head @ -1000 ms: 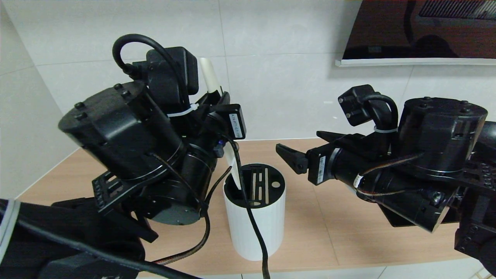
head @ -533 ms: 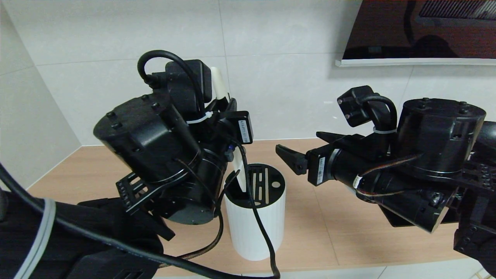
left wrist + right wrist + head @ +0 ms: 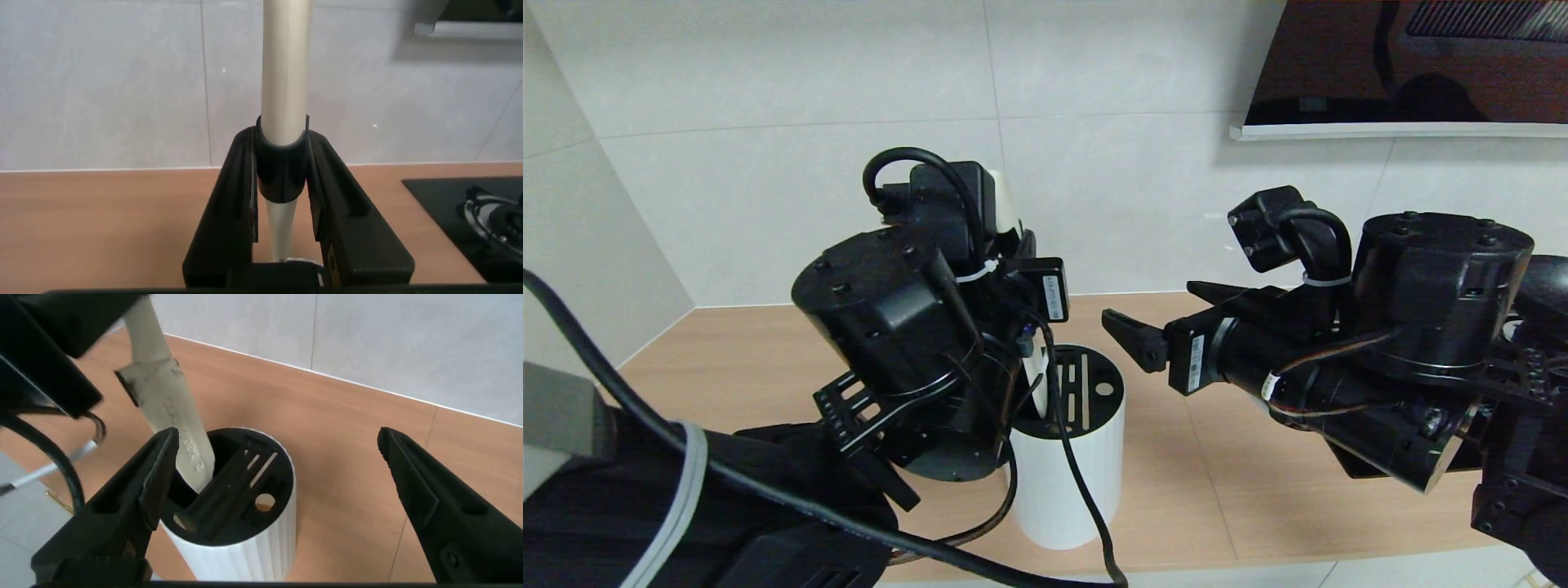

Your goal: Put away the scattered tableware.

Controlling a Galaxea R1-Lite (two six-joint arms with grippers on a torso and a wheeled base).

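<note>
My left gripper (image 3: 283, 167) was clamped on the cream-handled utensil (image 3: 284, 73), its tilted tip just inside the left opening of the white holder (image 3: 1068, 482), my right gripper (image 3: 276, 445) gaping empty to the right; pushed down askew, it might have jammed or toppled the holder.

Nothing can be read. The left gripper (image 3: 282, 159) bears a white label (image 3: 1054, 296) whose print is too small to make out, and a second label (image 3: 1196, 357) on the right gripper (image 3: 1147, 300) is equally illegible. Faint marks run along the knife (image 3: 176, 408) blade, undecipherable
</note>
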